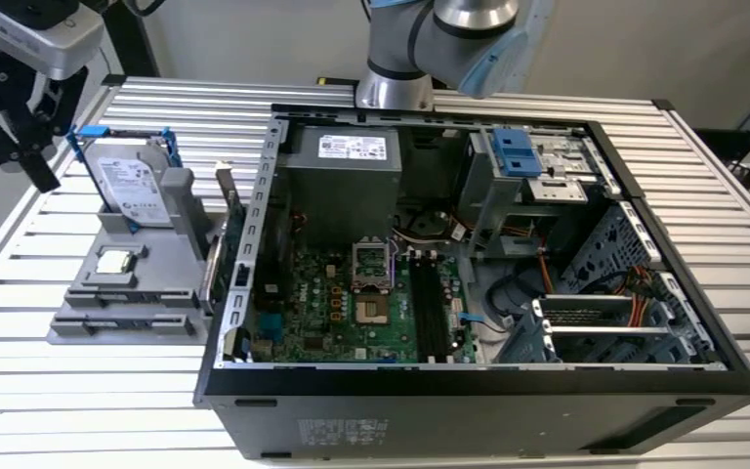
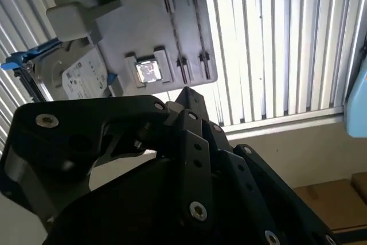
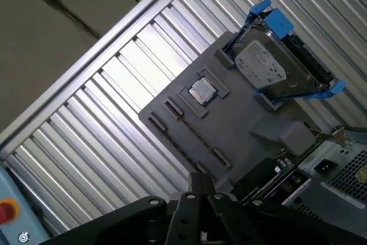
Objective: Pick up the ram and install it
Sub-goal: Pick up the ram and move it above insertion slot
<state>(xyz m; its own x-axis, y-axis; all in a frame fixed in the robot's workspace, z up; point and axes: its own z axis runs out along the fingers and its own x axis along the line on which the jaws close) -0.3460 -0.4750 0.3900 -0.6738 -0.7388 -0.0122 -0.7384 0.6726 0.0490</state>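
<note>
Gripper (image 2: 184, 96) nearest lens, apparently pinched tight, empty; hangs upper left of exterior view. Ram (image 1: 229, 230) stands on edge in gray fixture (image 1: 102, 327) left of centre, beside open case (image 1: 479, 386). Upright likely for pinch from above.

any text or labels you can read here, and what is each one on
Nothing can be quoted; all print is too small or blurred.
White label on the hard drive: unreadable.
White label on the power supply: unreadable.
Sticker on the computer case front panel: unreadable.
</note>
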